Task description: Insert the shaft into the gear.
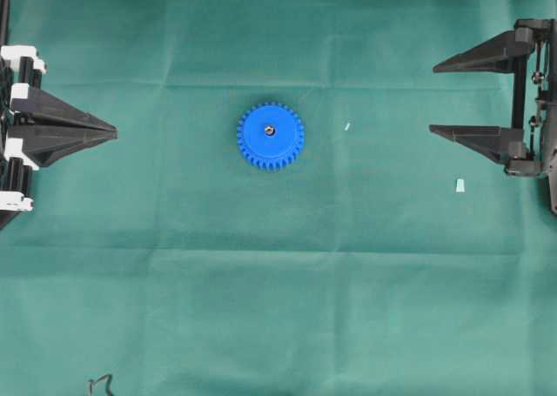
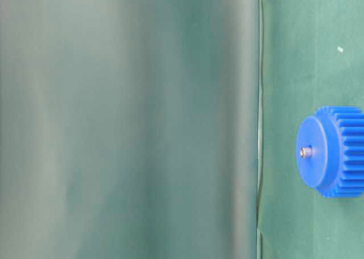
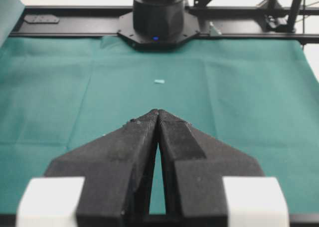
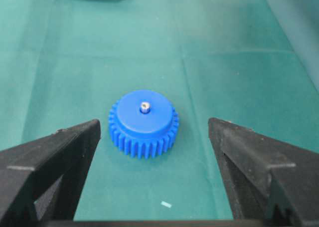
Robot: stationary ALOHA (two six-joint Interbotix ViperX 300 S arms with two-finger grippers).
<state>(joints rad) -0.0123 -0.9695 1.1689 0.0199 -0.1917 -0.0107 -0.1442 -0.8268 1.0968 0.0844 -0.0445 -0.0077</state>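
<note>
The blue gear (image 1: 270, 136) lies flat on the green cloth mid-table, with the silvery shaft (image 1: 269, 130) standing in its centre hole. From table level the gear (image 2: 333, 151) and the shaft (image 2: 305, 152) end poking from its hub both show. My right gripper (image 1: 432, 97) is open at the right edge, well clear of the gear, with nothing between its fingers. Its wrist view has the gear (image 4: 143, 123) and shaft (image 4: 144, 107) ahead between the wide-spread jaws of the right gripper (image 4: 154, 127). At the left edge my left gripper (image 1: 114, 133) is shut and empty; the left gripper (image 3: 158, 112) has its tips together.
Two small white scraps (image 1: 347, 126) (image 1: 459, 184) lie on the cloth to the right of the gear. One scrap (image 4: 166, 204) lies just before the right jaws. The right arm's base (image 3: 157, 15) stands at the far table edge. A black wire (image 1: 100, 384) pokes in near the bottom left.
</note>
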